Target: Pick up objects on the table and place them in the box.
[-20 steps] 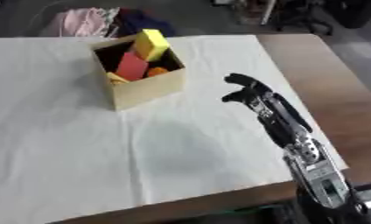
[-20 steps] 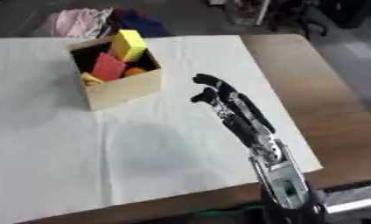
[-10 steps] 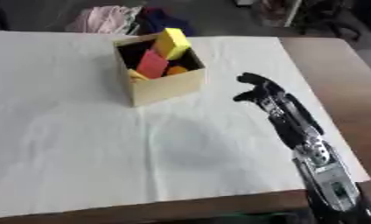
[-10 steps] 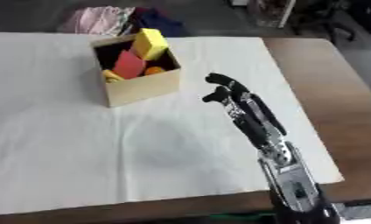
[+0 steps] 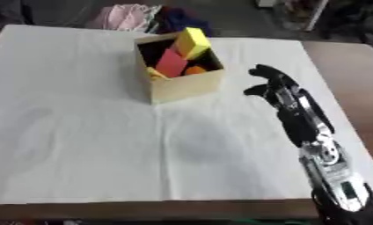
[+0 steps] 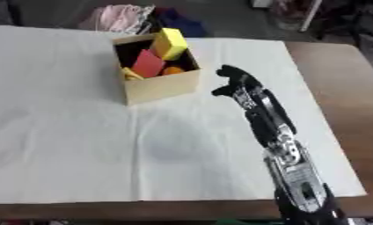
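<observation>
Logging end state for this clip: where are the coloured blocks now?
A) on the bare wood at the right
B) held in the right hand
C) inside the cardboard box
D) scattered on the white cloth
C: the yellow block, red block and an orange piece sit in the cardboard box; the right hand holds nothing.

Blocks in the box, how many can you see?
4 in the box: a yellow block sticking out on top, a red block below, an orange piece right, a yellow piece left. More may be hidden.
</observation>
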You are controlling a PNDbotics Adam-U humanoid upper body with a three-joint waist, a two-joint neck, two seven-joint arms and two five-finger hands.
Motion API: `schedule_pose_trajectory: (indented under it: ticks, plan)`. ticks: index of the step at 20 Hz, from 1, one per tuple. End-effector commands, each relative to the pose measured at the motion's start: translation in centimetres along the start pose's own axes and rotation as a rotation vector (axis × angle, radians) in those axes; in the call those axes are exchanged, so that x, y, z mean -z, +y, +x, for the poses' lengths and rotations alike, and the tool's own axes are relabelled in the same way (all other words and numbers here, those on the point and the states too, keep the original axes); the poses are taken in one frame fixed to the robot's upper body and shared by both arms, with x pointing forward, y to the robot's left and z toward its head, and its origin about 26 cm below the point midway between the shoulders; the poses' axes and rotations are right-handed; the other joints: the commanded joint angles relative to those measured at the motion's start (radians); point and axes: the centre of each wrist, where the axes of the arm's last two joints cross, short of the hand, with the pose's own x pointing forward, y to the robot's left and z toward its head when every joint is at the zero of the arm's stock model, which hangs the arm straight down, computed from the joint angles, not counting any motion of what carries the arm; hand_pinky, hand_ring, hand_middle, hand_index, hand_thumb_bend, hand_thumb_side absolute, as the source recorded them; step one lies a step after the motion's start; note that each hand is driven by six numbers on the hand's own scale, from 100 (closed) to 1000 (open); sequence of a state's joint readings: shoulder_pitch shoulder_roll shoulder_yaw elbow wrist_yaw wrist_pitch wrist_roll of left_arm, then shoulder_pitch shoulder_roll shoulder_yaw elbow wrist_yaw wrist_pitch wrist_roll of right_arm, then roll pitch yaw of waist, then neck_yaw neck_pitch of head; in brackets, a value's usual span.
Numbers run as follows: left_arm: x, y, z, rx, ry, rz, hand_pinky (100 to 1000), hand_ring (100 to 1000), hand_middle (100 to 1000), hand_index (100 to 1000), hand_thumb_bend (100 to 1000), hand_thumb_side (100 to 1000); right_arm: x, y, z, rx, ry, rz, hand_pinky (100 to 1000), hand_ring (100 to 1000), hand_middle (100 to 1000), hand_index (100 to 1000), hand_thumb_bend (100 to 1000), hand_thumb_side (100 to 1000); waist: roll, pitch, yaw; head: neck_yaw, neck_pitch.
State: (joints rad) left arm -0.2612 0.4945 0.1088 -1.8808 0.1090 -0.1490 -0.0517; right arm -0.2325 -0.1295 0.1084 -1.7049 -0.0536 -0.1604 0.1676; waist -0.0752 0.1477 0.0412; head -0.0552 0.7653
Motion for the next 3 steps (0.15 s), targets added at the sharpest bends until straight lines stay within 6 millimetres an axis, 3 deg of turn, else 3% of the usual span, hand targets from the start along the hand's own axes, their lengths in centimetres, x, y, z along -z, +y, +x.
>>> schedule_pose_trajectory:
  ticks: [1, 3]
  plan:
    - [-0.28, -0.06, 0.22, -0.020, -0.017, -0.012, 757, 628, 633, 811, 100, 597, 0.61, -0.61, 1.10, -0.007, -0.035, -0.010, 831, 674, 826, 886, 100, 787, 0.012, -0.011, 0.004, -0.006, 0.005]
    - [-0.81, -0.43, -0.23, -0.038, 0.000, -0.023, 755, 622, 627, 808, 100, 603, 0.79, -0.48, 1.20, -0.001, -0.038, -0.006, 830, 673, 825, 885, 100, 786, 0.010, -0.010, 0.008, -0.009, 0.005]
